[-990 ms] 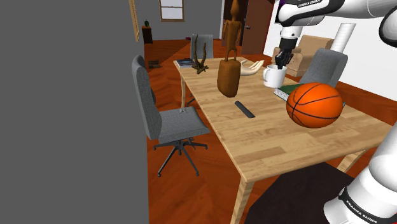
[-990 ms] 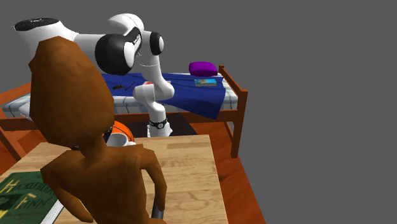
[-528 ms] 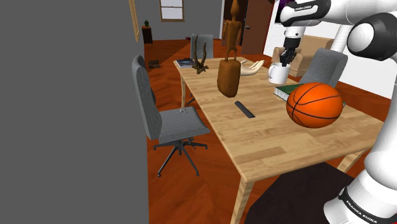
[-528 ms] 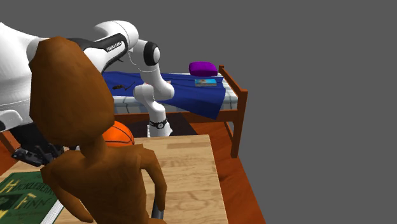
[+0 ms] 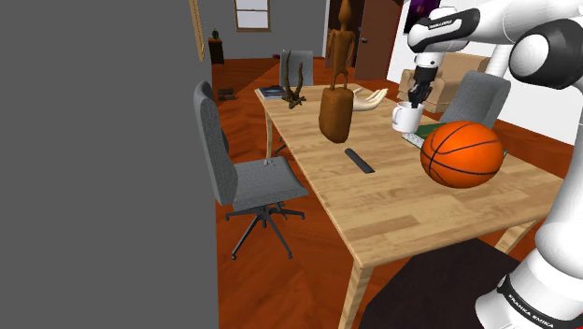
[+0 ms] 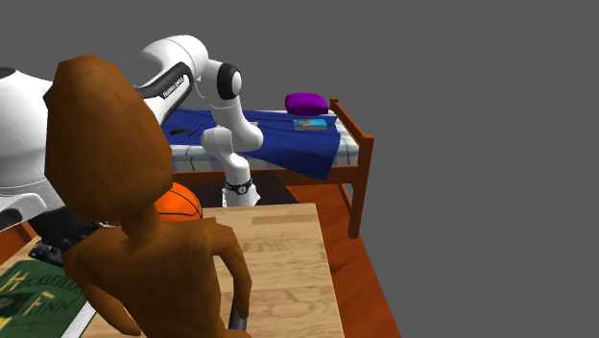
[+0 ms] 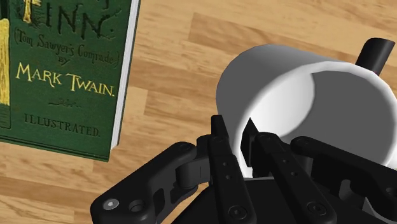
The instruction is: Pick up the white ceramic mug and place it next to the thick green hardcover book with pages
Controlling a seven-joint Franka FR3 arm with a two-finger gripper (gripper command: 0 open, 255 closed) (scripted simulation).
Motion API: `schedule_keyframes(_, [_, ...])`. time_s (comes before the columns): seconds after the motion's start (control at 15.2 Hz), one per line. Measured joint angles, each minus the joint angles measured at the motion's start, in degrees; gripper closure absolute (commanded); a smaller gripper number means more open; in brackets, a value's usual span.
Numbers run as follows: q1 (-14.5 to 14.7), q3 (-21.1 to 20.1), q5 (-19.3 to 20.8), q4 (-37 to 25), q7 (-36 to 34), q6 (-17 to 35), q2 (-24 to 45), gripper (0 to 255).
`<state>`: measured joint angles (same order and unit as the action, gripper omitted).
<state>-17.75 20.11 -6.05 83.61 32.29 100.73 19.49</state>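
Note:
My black gripper (image 7: 245, 143) is shut on the white mug (image 7: 305, 95), one finger outside the rim and one inside. In the shoulder view the mug (image 5: 405, 117) hangs under the gripper (image 5: 413, 101) at the table's far side, just left of the green book (image 5: 422, 134). I cannot tell whether the mug touches the table. The wrist view shows the green hardcover (image 7: 57, 70), a Mark Twain title with white page edges, lying flat a short gap from the mug. In the second exterior view the book (image 6: 38, 298) lies at the lower left.
An orange basketball (image 5: 462, 154) sits on the table just in front of the book. A brown wooden figure (image 5: 336, 112) stands mid-table and looms in front in the second exterior view (image 6: 125, 192). A black remote (image 5: 359, 161) lies on the wooden table (image 5: 402, 201). Grey chairs (image 5: 238, 173) stand alongside.
The gripper has carried the mug farther across the table toward the green book and lowered it a little. The arm has stretched out over the basketball.

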Motion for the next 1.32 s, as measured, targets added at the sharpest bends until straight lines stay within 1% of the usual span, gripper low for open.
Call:
schedule_keyframes(0.92, [0.3,-0.4,-0.6,9.0,0.5,10.2,1.3,255])
schedule_keyframes(1.32, [0.2,-0.7,-1.3,11.5,0.8,14.2,2.9,255])
